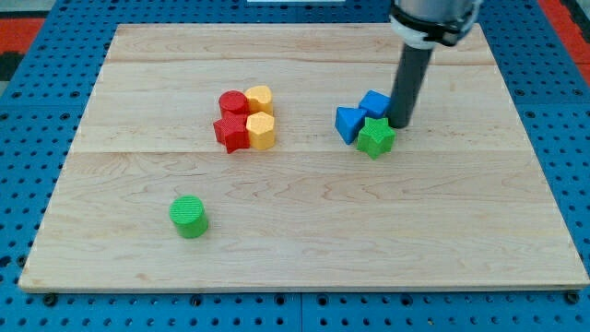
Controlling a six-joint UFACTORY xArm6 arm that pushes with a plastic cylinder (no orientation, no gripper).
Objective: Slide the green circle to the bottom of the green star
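The green circle (189, 217) sits at the view's lower left of the wooden board (304, 249). The green star (375, 136) lies right of centre, touching a blue triangle-like block (348, 123) on its left and a blue block (375, 102) above it. My tip (400, 124) stands just to the right of the green star and the blue block, close to or touching them. It is far from the green circle.
A cluster left of centre holds a red circle (232, 102), a red star (230, 132), a yellow block (260, 99) and a yellow hexagon (262, 131). Blue pegboard (28, 138) surrounds the board.
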